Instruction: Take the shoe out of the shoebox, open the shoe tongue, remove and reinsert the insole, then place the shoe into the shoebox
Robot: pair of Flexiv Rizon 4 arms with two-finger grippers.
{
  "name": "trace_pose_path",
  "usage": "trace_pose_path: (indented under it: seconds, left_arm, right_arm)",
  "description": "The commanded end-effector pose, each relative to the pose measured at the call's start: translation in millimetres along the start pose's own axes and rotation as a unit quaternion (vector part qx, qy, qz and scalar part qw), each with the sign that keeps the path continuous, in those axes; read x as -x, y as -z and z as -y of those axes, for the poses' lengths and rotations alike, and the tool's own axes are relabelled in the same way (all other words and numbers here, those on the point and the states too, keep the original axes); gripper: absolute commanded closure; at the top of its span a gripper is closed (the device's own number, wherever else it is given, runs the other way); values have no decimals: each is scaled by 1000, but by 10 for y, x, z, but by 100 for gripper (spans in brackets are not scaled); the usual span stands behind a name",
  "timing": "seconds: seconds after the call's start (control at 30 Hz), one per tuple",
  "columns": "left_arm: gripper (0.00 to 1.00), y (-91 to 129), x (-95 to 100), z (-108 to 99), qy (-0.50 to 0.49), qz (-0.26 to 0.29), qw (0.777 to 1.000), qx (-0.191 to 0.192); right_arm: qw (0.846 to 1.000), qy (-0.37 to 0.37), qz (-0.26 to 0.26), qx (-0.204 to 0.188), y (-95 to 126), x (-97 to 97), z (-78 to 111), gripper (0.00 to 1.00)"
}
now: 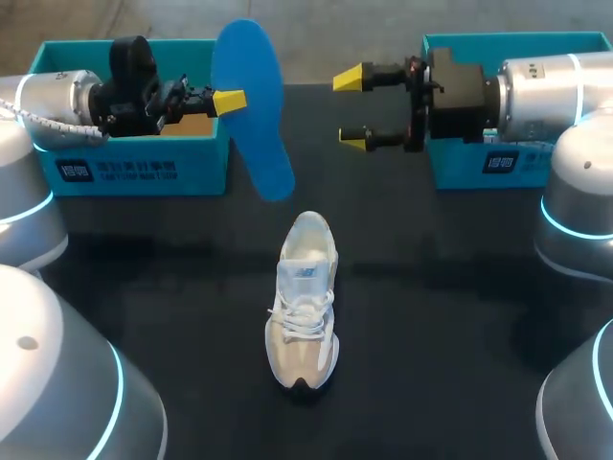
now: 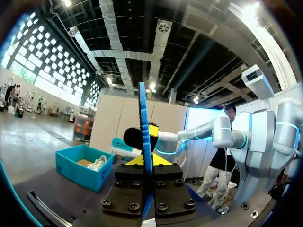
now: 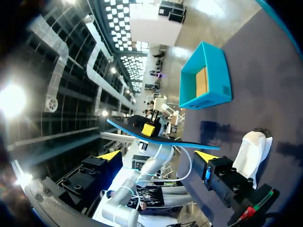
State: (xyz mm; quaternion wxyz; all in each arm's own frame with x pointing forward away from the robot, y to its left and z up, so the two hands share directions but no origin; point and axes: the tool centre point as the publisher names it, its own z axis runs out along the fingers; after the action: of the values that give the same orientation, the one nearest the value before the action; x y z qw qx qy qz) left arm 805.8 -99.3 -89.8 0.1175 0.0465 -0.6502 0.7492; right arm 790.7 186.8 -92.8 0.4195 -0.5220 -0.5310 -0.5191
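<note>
The white and beige shoe [image 1: 302, 302] lies on the black table, toe towards me, and it shows beside my right gripper's finger [image 3: 251, 152]. My left gripper [image 1: 230, 101] is shut on the blue insole [image 1: 257, 110], held up on edge in the air in front of the left teal shoebox [image 1: 129, 172]. In the left wrist view the insole [image 2: 144, 127] rises edge-on from between the yellow tips of the left gripper [image 2: 143, 160]. My right gripper [image 1: 351, 108] hangs open and empty, facing the insole from the right. The insole [image 3: 161, 138] spans ahead of the open right gripper [image 3: 158, 156].
A second teal box [image 1: 479, 168] stands at the back right behind my right arm; something white lies in this box [image 2: 85, 166]. The left shoebox [image 3: 204, 78] shows a bare brown bottom. Both boxes line the table's far edge.
</note>
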Motion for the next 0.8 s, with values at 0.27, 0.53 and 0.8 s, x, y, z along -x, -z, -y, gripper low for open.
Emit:
trace_pose_path:
  seconds: [0.27,0.53,0.8]
  left_arm:
    - [100,46,-4,140,-151,-49,987,-11]
    - [100,93,-48,106,-341,-63,938,19]
    - [100,15,22,-24,-481,-40,876,-13]
  right_arm:
    - [1000,0,1,1,-26,-2,0,0]
    - [1000,0,1,1,-26,-2,0,0]
    - [1000,0,1,1,-26,-2,0,0]
